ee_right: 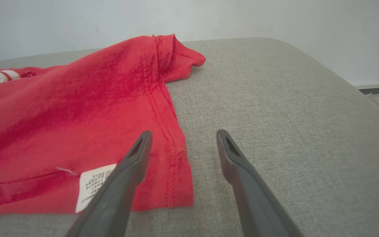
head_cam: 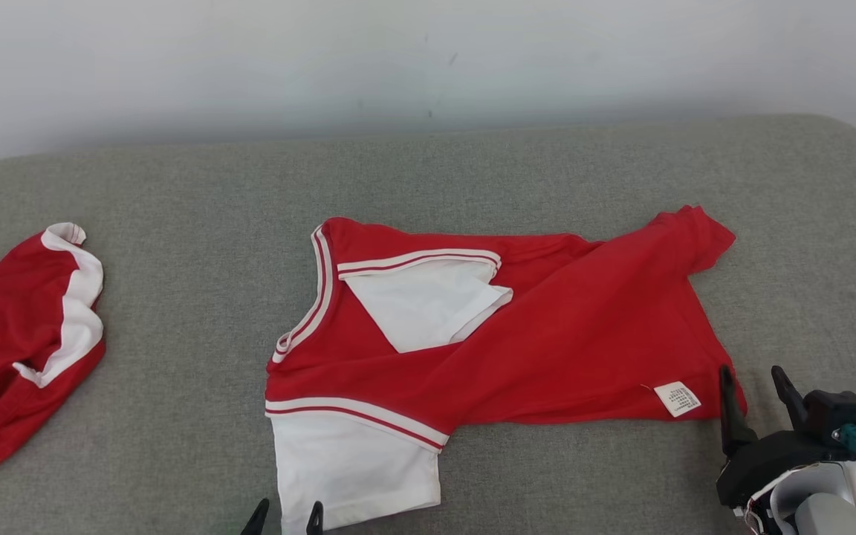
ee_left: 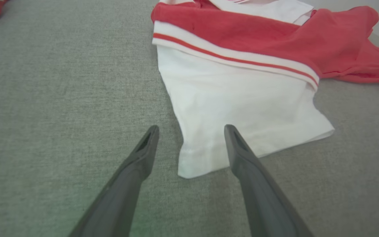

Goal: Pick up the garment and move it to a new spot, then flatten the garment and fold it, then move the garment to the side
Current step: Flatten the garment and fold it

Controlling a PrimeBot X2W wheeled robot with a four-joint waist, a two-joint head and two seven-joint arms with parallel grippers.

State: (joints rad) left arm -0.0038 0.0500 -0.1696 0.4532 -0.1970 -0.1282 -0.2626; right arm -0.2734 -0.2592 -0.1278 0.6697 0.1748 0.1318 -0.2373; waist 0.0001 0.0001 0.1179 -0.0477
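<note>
So far, the red short-sleeved shirt with white sleeves and striped trim (head_cam: 562,334) lies near the middle of the grey fabric-covered bench (head_cam: 175,186), spread sideways with its collar to the robot's left and its hem to the right. It looks placed but only partly flattened: one white sleeve is turned in over the chest, the red body carries long creases, and the far hem corner (head_cam: 695,230) is bunched. No tidy fold is made yet.

The left gripper (head_cam: 284,516) is released and holds nothing, its fingers spread either side of the near white sleeve's corner (ee_left: 189,164). The right gripper (head_cam: 752,375) is likewise wide and empty, just beside the near hem corner and the white care label (head_cam: 677,398). Smoothing appears to be the step in hand; folding and setting aside are left.

A second, crumpled red-and-white garment (head_cam: 12,334) sits well apart at the left edge.
</note>
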